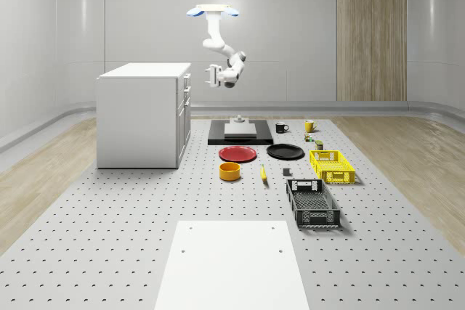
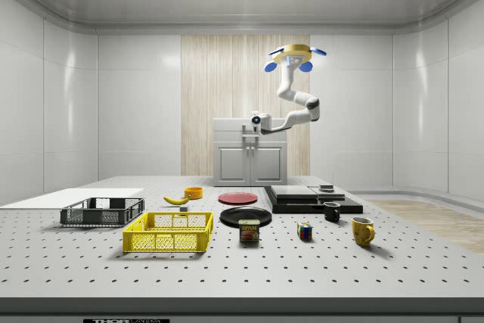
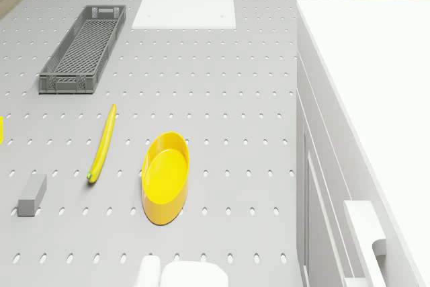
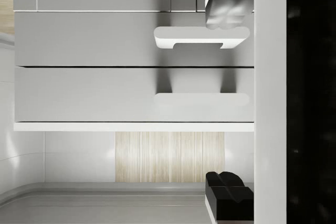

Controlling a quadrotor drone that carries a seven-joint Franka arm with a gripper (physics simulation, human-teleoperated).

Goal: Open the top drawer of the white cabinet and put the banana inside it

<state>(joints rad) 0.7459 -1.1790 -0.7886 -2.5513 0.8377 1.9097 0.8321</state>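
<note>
The white cabinet (image 1: 138,117) stands at the whole-scene view's left, drawers shut. Its top drawer handle (image 4: 202,99) faces my wrist camera. I hover in the air to the right of the cabinet's front, drone body (image 1: 212,11) high above the table. My arm hangs down with the gripper (image 1: 211,76) level with the top drawer, a short way off the front. In the wrist view the gripper (image 4: 228,100) is open, its fingers (image 4: 228,198) far apart with nothing between them. The banana (image 1: 263,172) lies on the table, beside the yellow bowl (image 3: 164,176).
A red plate (image 1: 238,153), black plate (image 1: 285,152), yellow crate (image 1: 331,165) and dark crate (image 1: 312,203) lie right of the cabinet. A black platform (image 1: 240,132) sits below me. A small grey block (image 3: 32,194) rests near the banana (image 3: 103,144). A white panel (image 1: 232,263) covers the front.
</note>
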